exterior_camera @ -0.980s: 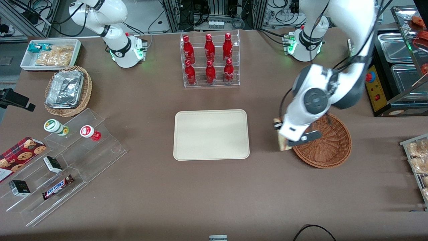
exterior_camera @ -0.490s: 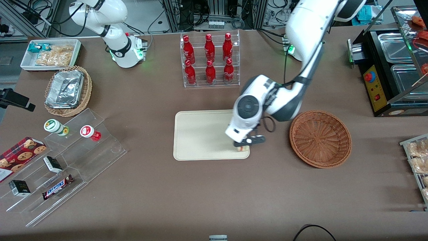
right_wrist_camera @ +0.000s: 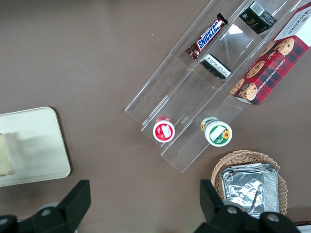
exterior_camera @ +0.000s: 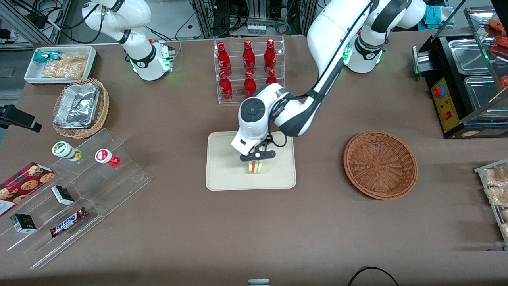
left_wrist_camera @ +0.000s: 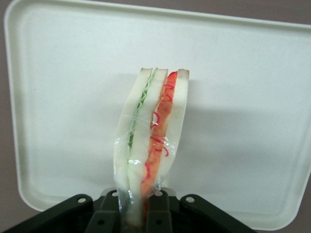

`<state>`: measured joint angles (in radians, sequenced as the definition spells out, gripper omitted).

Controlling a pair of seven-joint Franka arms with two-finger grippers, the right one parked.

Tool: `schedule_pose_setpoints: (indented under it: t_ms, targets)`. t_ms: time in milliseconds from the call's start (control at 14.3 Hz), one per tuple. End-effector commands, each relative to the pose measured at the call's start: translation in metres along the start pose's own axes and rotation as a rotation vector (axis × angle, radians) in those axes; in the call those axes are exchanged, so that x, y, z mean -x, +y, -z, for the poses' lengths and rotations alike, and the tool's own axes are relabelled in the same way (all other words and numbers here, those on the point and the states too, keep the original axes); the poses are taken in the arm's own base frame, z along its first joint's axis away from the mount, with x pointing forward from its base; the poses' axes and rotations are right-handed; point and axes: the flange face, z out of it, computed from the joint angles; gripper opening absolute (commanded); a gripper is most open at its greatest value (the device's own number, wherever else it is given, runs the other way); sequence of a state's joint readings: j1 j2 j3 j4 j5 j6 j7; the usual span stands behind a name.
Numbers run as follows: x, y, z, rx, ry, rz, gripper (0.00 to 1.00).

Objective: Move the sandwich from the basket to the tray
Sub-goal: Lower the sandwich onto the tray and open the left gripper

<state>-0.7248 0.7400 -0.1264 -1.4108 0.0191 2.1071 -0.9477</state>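
Sandwich (left_wrist_camera: 151,141) wrapped in clear film sits clamped between the two black fingers (left_wrist_camera: 108,213) of the left arm's gripper (exterior_camera: 256,155), which is poised over the cream tray (exterior_camera: 222,174). From the wrist camera the wedge stands on edge, with three pale bread slices, green filling in one gap and red in the other, and its free end reaching out over the tray's flat floor (left_wrist_camera: 73,97); whether it touches that floor cannot be told. In the front view the sandwich (exterior_camera: 256,167) shows just below the gripper's crossbar, over the half of the tray nearer the camera and roughly midway along its length. The parked arm's wrist camera catches one end of the tray (right_wrist_camera: 43,145) with a pale, blurred edge of the sandwich (right_wrist_camera: 6,160) over it. The reddish-brown wicker basket (exterior_camera: 380,165) lies on the brown table (exterior_camera: 254,230) well apart from the tray, toward the working arm's end, with nothing in it. A clear rack of red bottles (exterior_camera: 249,71) stands farther from the front camera than the tray. Toward the parked arm's end are a clear stepped display (exterior_camera: 85,190) with a Snickers bar (exterior_camera: 68,221) and a tan wicker basket of foil containers (exterior_camera: 80,108).
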Motion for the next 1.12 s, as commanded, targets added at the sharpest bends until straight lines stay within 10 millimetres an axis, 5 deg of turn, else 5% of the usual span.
schedule_pose_setpoints:
  t_ms: [0, 560, 630, 700, 770, 1050]
  targets:
    - [0.000, 0.019, -0.006, 0.002, 0.022, 0.006, 0.12]
    - [0.001, 0.024, -0.028, -0.029, 0.089, 0.061, 0.19]
    - [0.000, 0.023, -0.027, -0.025, 0.089, 0.063, 0.42]
    - [0.000, 0.023, -0.026, -0.023, 0.088, 0.066, 0.88]
    - [0.000, 0.023, -0.024, -0.022, 0.089, 0.066, 1.00]
    - [-0.003, 0.020, 0.021, -0.004, 0.122, 0.053, 1.00]
